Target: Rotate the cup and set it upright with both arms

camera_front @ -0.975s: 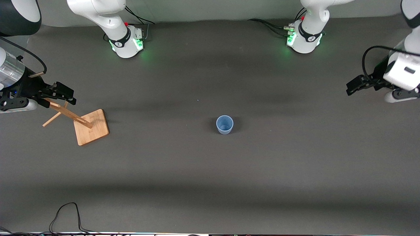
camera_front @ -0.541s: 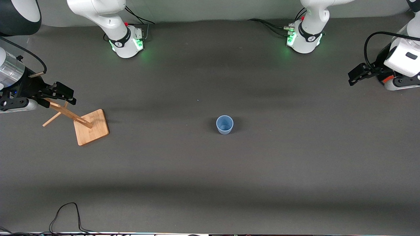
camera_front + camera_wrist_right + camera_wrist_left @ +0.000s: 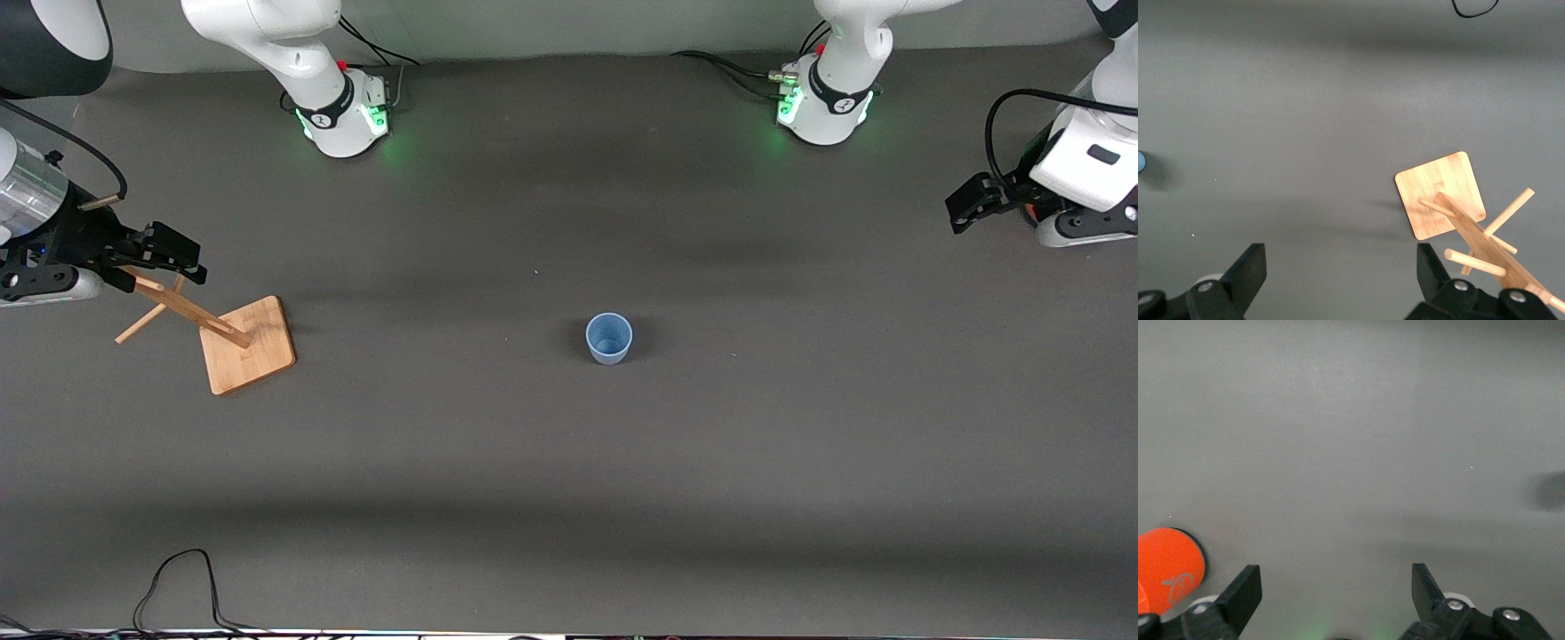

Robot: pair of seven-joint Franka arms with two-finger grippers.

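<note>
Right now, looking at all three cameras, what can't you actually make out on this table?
- Orange can: left wrist view, cut off by the edge; in the front view the left gripper mostly covers it.
- Cup: right wrist view, only a sliver at the edge; the front view shows it upright.
- Wooden rack: front view, the right gripper hides its post top.
- Cable: front view, both ends leave the frame.
</note>
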